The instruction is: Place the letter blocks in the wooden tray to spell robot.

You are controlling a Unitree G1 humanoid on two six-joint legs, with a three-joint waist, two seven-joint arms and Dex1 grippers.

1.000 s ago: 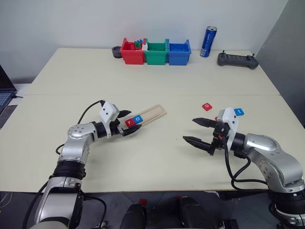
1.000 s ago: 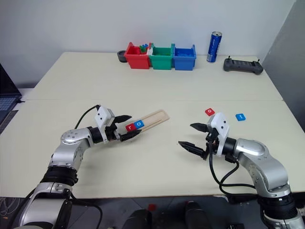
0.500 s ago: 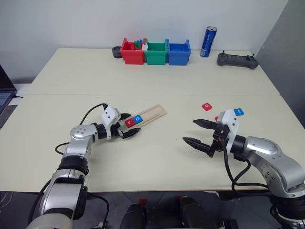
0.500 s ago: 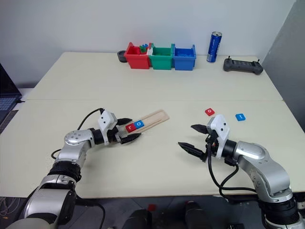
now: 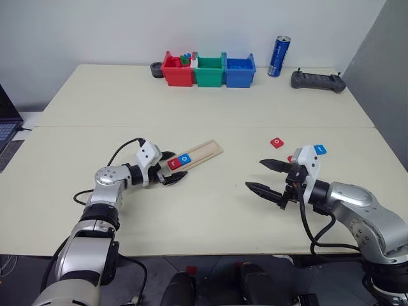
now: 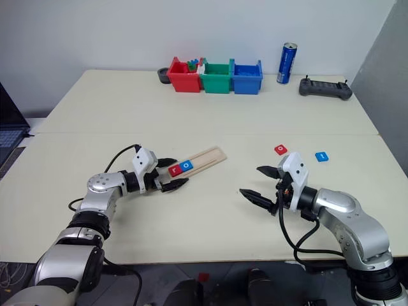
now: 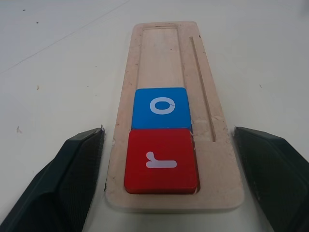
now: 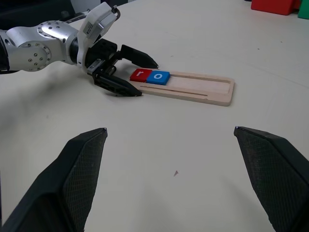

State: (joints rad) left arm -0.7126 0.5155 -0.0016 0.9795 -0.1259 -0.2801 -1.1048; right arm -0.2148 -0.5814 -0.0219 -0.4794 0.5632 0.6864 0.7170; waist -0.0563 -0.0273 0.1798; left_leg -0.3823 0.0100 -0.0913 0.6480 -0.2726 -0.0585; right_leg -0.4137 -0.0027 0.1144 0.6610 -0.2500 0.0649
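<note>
**Left tool straddling the tray end; three tiles not yet placed**

Here the left tool (image 5: 169,167) sits low on the tabletop (image 5: 210,210) with its jaws spread wide and empty, one finger on each side of the near end of the wooden tray (image 7: 166,63). The red r block (image 7: 161,160) and the blue o block (image 7: 161,107) lie touching in the tray's end slots. The likely risk is that either finger clips the tray edge when the tool lifts or turns, which would skew the strip or jog the two seated tiles.

The right tool (image 5: 271,178) hovers wide and empty, well apart from the tray. A red o block (image 5: 276,142) and a blue block (image 6: 322,155) lie beyond it, the blue one toward the tabletop's right edge; a careless push could send it off. A third loose tile is not clearly visible. Open tabletop lies between the tools, and the bins (image 5: 208,69), can (image 5: 278,56) and controller (image 5: 317,80) stand far back.
</note>
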